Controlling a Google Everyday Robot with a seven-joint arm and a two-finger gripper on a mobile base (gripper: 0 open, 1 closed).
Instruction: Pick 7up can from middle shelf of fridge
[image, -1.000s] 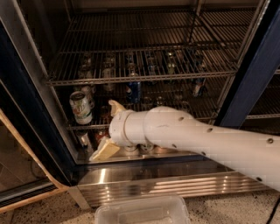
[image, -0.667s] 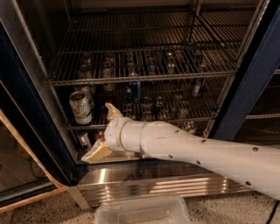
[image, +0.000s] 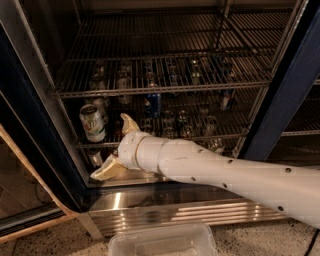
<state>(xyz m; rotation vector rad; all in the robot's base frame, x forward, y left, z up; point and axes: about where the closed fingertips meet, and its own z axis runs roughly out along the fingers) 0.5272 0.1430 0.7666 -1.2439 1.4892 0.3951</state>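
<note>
The 7up can is pale whitish-green with a silver top. It stands upright at the left end of the middle shelf, a wire rack in the fridge. My gripper is at the shelf's front, just right of the can and a little below it. It is open. One cream finger points up beside the can. The other finger points down-left below the shelf rail. Neither touches the can. My white arm reaches in from the lower right.
A blue Pepsi can stands further back at centre. Several bottles or cans stand in the dim back right. Another wire rack hangs just above the can. The ribbed steel base, a clear plastic tub and the open door lie below and left.
My gripper and forearm have moved left along the shelf front, closer to the 7up can. The can has not moved.
</note>
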